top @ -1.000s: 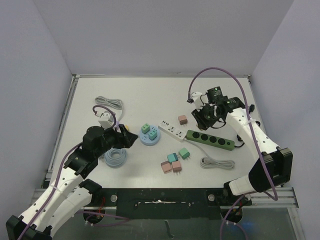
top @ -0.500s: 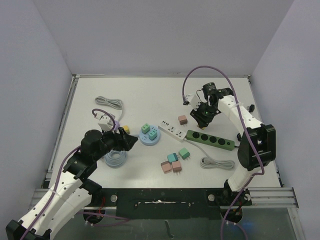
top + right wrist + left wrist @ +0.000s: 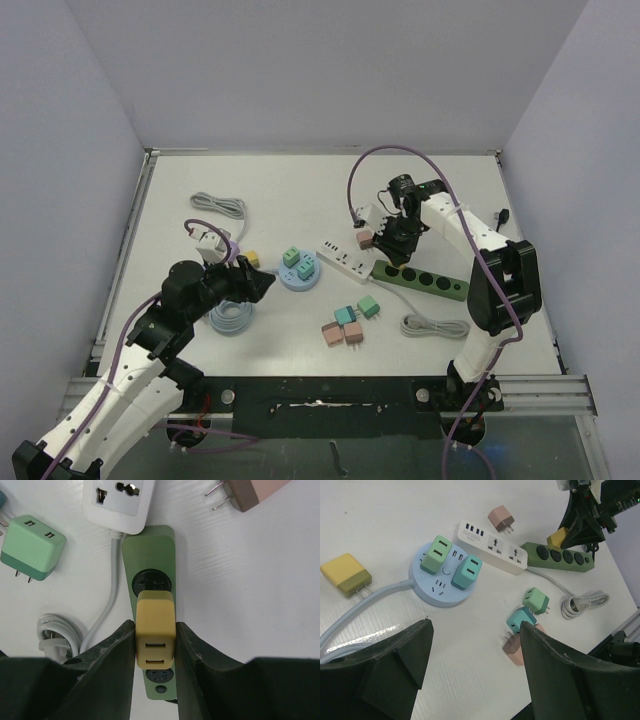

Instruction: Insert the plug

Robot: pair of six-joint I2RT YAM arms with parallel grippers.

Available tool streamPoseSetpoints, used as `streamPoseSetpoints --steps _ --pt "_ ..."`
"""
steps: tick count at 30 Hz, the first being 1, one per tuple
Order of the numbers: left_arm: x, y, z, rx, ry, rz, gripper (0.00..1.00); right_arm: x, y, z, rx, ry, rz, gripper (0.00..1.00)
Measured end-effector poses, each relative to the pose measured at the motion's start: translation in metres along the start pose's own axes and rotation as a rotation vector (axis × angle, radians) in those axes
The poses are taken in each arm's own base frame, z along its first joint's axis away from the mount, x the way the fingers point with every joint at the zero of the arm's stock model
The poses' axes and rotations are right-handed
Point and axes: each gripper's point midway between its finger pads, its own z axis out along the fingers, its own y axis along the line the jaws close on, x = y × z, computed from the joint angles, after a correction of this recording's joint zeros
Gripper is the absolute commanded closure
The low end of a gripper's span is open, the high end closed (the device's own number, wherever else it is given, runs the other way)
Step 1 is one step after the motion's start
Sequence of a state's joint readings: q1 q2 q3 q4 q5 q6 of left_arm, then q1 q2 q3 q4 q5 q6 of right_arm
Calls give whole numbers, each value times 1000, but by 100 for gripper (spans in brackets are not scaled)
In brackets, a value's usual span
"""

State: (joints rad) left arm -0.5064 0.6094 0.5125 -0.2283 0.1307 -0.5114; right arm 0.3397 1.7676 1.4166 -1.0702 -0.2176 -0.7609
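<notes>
right pincer (image 3: 156, 627) moved down, clamps yellow plug (image 3: 156, 611) over green strip (image 3: 148, 545) | white strip (image 3: 117, 500) abutting | left pincer (image 3: 475, 647) apart

left end effector (image 3: 475, 627) spread, right end effector (image 3: 155, 630) clamped

We see a white power strip (image 3: 492, 547) beside a round blue hub (image 3: 440, 587). A brown-pink plug (image 3: 501, 517) lies nearby.
</notes>
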Motion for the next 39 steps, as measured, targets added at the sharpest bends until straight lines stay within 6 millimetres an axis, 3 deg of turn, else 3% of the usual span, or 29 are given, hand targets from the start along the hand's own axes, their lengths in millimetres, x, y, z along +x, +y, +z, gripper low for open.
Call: streamPoseSetpoints --steps 10,39 --pt "0 1 0 -2 -2 0 32 2 2 10 -14 23 -42 97" --pt "1 3 0 -7 -11 0 32 -3 0 14 -9 11 -74 97"
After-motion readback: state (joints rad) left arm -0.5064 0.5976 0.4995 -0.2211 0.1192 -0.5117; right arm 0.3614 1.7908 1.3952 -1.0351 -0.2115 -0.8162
